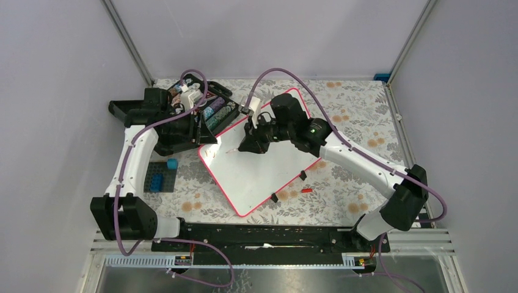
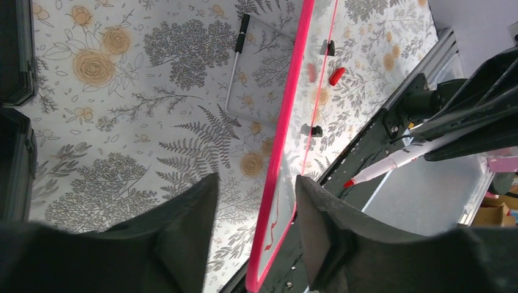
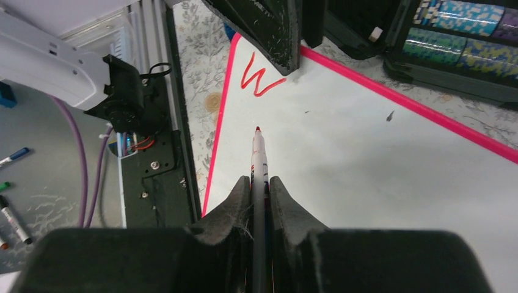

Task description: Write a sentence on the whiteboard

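My right fingers (image 3: 241,195) are pinched tight on a white-barrelled marker with a red tip (image 3: 258,152). It is aimed at the left part of the large white rectangular whiteboard with a thin pink-red rim (image 1: 262,177). I cannot tell whether the tip touches.

The board is tilted up and askew in the middle of the floral-patterned counter (image 1: 360,116). A red handwritten "W" shows, near the board's left corner. My left fingers (image 2: 201,207) are spread apart, holding nothing, and straddle the board's rim beside that letter.
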`<state>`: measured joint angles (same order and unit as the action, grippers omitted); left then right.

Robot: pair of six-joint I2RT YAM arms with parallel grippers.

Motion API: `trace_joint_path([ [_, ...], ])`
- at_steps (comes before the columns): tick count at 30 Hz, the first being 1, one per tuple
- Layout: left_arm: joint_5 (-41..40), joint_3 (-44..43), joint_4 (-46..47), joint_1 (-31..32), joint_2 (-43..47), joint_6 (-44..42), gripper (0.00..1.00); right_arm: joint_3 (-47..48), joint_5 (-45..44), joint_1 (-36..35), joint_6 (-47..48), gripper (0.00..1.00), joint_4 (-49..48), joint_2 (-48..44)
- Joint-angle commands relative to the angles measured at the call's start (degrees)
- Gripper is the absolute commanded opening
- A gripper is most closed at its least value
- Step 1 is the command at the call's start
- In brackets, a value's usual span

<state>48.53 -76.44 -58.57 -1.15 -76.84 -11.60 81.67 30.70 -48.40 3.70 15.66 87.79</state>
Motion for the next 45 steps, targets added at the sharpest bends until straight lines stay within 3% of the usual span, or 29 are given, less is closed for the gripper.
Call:
trace_joint_path([
  [1,3.7,-0.8,1.4,-0.3,-0.7,-0.3,0.47,3.8,-4.1,-1.2,0.6,0.0,-3.8,0.9],
  [7,5.0,-2.3,0.6,-0.3,-2.5,-1.2,0.26,5.4,-4.8,-2.1,1.1,0.0,-4.1,2.7],
  [18,5.1,-3.4,-0.6,-0.1,-3.8,-3.7,0.02,6.8,-5.8,-2.4,3.6,0.0,-3.8,4.8],
  [45,4.1,-2.8,-0.5,0.5,-3.0,-4.3,0.0,7.1,-7.0,-2.8,5.7,0.0,-1.6,6.1],
])
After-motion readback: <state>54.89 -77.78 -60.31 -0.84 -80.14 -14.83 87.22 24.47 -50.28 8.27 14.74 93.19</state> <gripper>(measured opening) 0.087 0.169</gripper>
